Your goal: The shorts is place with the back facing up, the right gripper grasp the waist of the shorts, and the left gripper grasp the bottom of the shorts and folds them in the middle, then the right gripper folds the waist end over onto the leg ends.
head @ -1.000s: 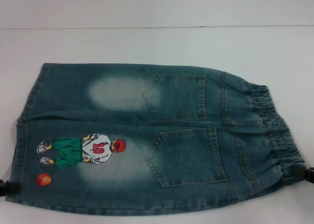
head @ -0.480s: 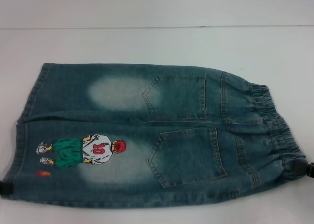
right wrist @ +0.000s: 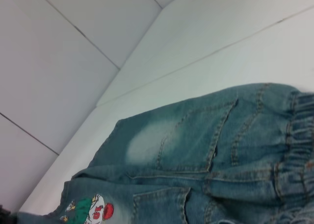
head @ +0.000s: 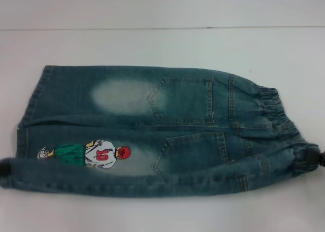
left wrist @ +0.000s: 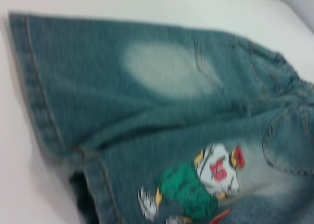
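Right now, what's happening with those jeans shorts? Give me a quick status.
Left tool on the leg hem corner, right tool on the waistband corner. Denim shorts: near edge lifted and rolling over toward the middle. Nothing in the way.

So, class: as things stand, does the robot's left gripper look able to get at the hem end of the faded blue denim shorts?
Probably yes: the left gripper already sits at the hem corner of the faded blue denim shorts, with nothing between them.
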Robot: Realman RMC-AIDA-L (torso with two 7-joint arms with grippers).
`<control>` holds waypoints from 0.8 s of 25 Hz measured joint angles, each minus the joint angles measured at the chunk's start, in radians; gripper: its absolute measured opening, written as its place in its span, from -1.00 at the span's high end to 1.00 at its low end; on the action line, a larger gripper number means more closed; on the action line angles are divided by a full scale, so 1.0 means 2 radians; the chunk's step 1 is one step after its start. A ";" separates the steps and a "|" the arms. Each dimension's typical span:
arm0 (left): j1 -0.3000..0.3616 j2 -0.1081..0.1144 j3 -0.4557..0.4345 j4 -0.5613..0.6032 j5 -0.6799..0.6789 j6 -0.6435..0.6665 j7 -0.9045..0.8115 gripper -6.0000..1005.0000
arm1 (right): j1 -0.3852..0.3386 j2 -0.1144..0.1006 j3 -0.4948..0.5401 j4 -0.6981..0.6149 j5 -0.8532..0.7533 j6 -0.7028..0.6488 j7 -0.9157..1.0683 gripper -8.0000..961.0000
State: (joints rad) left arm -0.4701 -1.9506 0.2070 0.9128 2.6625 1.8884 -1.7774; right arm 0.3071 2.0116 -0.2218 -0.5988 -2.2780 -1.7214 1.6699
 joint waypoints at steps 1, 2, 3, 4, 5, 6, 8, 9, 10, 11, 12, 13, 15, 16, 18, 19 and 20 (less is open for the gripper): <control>-0.003 0.002 -0.002 0.000 -0.007 0.000 0.000 0.95 | 0.002 -0.001 0.000 -0.002 0.000 0.000 0.002 0.88; -0.006 0.003 -0.004 0.000 -0.013 0.000 -0.001 0.95 | 0.005 -0.001 0.000 -0.006 0.000 -0.001 0.005 0.88; -0.009 0.004 -0.004 -0.001 -0.019 -0.001 -0.002 0.95 | 0.008 -0.002 0.000 -0.011 0.001 -0.001 0.009 0.88; -0.012 0.004 -0.005 -0.001 -0.024 -0.002 -0.003 0.95 | 0.012 -0.002 0.000 -0.016 0.001 -0.001 0.013 0.89; -0.016 0.005 -0.005 -0.003 -0.027 -0.003 -0.003 0.95 | 0.015 -0.002 0.000 -0.022 0.001 -0.001 0.018 0.89; -0.020 0.005 -0.005 -0.004 -0.030 -0.003 -0.004 0.95 | 0.018 -0.002 0.001 -0.027 0.002 -0.001 0.022 0.89; -0.031 0.005 -0.006 -0.006 -0.034 -0.006 -0.008 0.95 | 0.026 -0.003 0.000 -0.036 0.002 -0.001 0.031 0.89; -0.034 0.005 -0.006 -0.006 -0.035 -0.007 -0.009 0.95 | 0.029 -0.004 0.000 -0.040 0.002 -0.001 0.035 0.89; -0.040 0.005 -0.007 -0.006 -0.037 -0.010 -0.012 0.95 | 0.033 -0.005 0.000 -0.044 0.002 -0.001 0.039 0.89; -0.044 0.005 -0.007 -0.006 -0.041 -0.011 -0.015 0.95 | 0.037 -0.006 0.000 -0.048 0.003 -0.001 0.044 0.89; -0.047 0.005 -0.008 -0.006 -0.046 -0.012 -0.016 0.95 | 0.041 -0.008 0.000 -0.051 0.004 -0.001 0.047 0.89; -0.050 0.005 -0.008 -0.006 -0.050 -0.013 -0.018 0.95 | 0.045 -0.009 0.000 -0.054 0.006 -0.001 0.050 0.89; -0.056 0.005 -0.006 -0.006 -0.057 -0.017 -0.022 0.95 | 0.054 -0.012 -0.001 -0.061 0.010 -0.001 0.058 0.88; -0.059 0.005 -0.006 -0.006 -0.059 -0.021 -0.024 0.95 | 0.058 -0.013 -0.001 -0.066 0.012 -0.001 0.062 0.88; -0.065 0.005 -0.006 -0.007 -0.065 -0.029 -0.026 0.95 | 0.066 -0.014 -0.003 -0.073 0.015 0.000 0.069 0.88; -0.067 0.004 -0.006 -0.008 -0.068 -0.033 -0.026 0.95 | 0.071 -0.015 -0.003 -0.078 0.015 0.003 0.074 0.88; -0.070 0.003 -0.006 -0.009 -0.073 -0.037 -0.026 0.95 | 0.075 -0.016 -0.003 -0.082 0.015 0.004 0.077 0.88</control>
State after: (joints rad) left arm -0.6092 -1.9446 0.1956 0.8947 2.5172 1.8142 -1.8300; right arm 0.4577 1.9801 -0.2284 -0.7623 -2.2471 -1.7133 1.8248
